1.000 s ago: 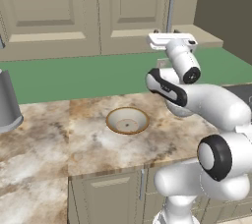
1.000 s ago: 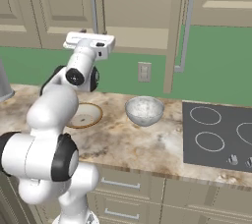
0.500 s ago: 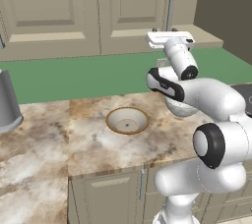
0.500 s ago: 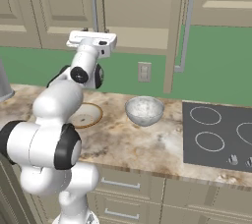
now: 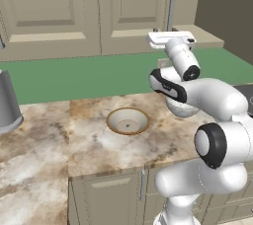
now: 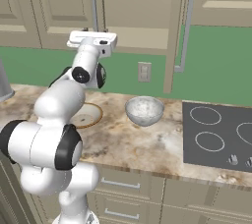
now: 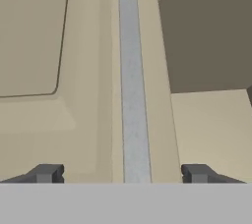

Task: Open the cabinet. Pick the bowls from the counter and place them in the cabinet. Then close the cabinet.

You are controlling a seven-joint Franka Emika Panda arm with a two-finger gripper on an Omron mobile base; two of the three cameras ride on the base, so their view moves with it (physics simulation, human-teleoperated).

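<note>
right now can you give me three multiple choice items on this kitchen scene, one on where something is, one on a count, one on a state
1. Where is the cream bowl?
A. on the stovetop
B. on the counter
C. inside the cabinet

2. How many bowls stand on the counter?
A. two
B. three
C. four

3. How does the claw stand at the silver handle?
A. shut on a bowl
B. shut beside the handle
C. open, one finger on each side

Key: 1 B, it rests on the marbled stone in the left base view. 2 A, the cream one plus the grey bowl. 3 C, the hand view shows the bar running between the spread fingertips.
</note>
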